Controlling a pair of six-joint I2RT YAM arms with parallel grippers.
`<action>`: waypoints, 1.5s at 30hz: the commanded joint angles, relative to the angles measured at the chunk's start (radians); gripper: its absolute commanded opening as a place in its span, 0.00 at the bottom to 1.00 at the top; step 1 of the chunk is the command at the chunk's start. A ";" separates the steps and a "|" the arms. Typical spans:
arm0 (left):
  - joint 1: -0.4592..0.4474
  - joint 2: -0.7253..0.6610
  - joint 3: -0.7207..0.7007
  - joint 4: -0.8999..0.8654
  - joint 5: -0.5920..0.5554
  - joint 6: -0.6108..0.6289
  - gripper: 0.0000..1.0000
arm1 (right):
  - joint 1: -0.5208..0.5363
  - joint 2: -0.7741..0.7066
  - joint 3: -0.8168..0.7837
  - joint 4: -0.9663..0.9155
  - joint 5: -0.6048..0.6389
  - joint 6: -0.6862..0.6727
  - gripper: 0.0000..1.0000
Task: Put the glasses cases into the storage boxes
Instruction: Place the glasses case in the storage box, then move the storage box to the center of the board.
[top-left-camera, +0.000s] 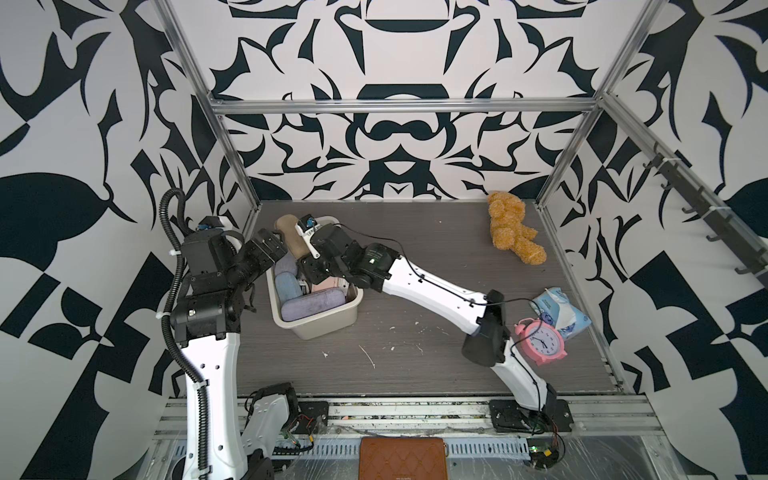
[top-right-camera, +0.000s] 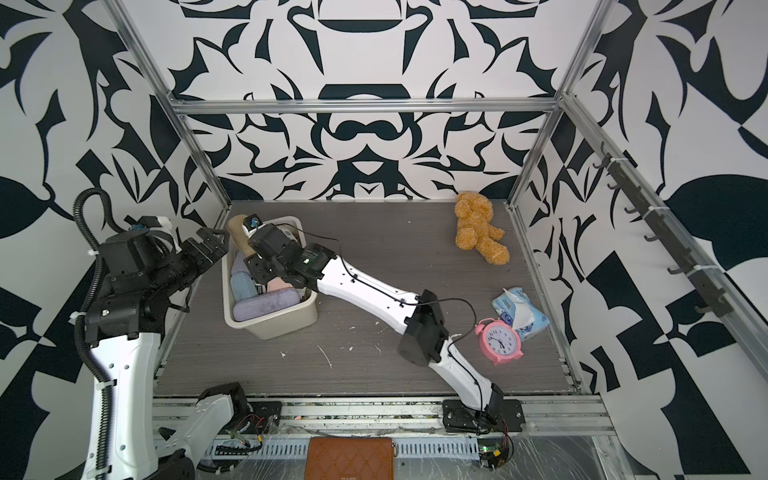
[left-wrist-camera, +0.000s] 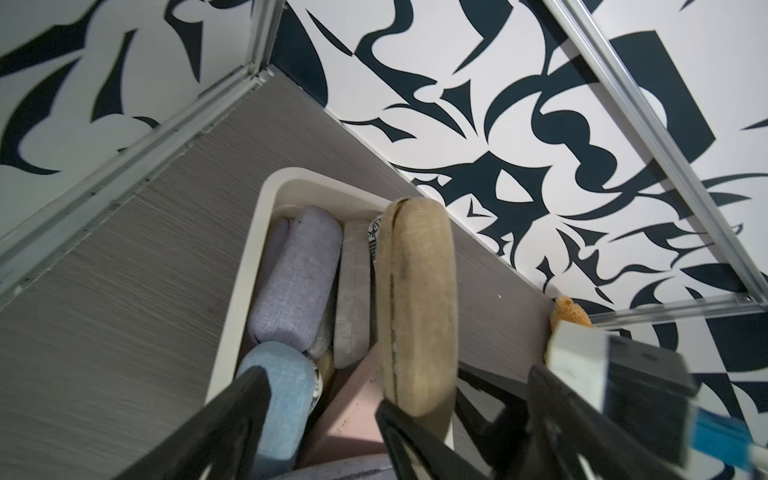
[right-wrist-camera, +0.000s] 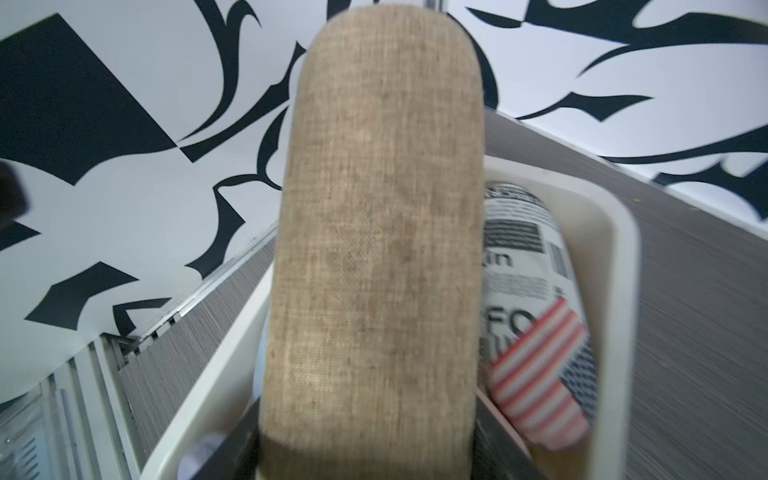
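Note:
The cream storage box (top-left-camera: 320, 328) (top-right-camera: 278, 324) stands at the table's left and holds several glasses cases: lilac (top-left-camera: 316, 301) (left-wrist-camera: 299, 278), blue (top-left-camera: 286, 284) (left-wrist-camera: 282, 399), grey (left-wrist-camera: 353, 291), pink (left-wrist-camera: 357, 407) and a newspaper/flag print one (right-wrist-camera: 536, 332). My right gripper (top-left-camera: 302, 249) (right-wrist-camera: 368, 449) is shut on a tan case (top-left-camera: 291, 237) (top-right-camera: 239, 232) (right-wrist-camera: 374, 228). It holds that case by its edges, tilted up over the box's far end. My left gripper (top-left-camera: 270, 245) (left-wrist-camera: 392, 378) hangs open beside the box's left rim (left-wrist-camera: 249, 257), its fingers apart to the left of the tan case.
A tan teddy bear (top-left-camera: 513, 226) lies at the back right. A pink alarm clock (top-left-camera: 540, 343) and a blue-white soft packet (top-left-camera: 561, 309) sit by the right edge. A brown quilted wallet (top-left-camera: 403, 457) lies on the front rail. Metal frame posts border the table.

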 joint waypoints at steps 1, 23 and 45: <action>0.039 -0.020 -0.021 -0.022 -0.018 -0.009 0.99 | -0.011 0.109 0.208 -0.118 -0.050 0.016 0.58; 0.044 -0.091 -0.171 -0.045 -0.085 0.023 0.99 | -0.047 -0.320 -0.345 -0.057 0.095 -0.019 0.66; 0.095 -0.095 -0.435 0.105 -0.001 -0.084 0.64 | -0.132 -0.401 -0.720 0.085 -0.025 0.130 0.15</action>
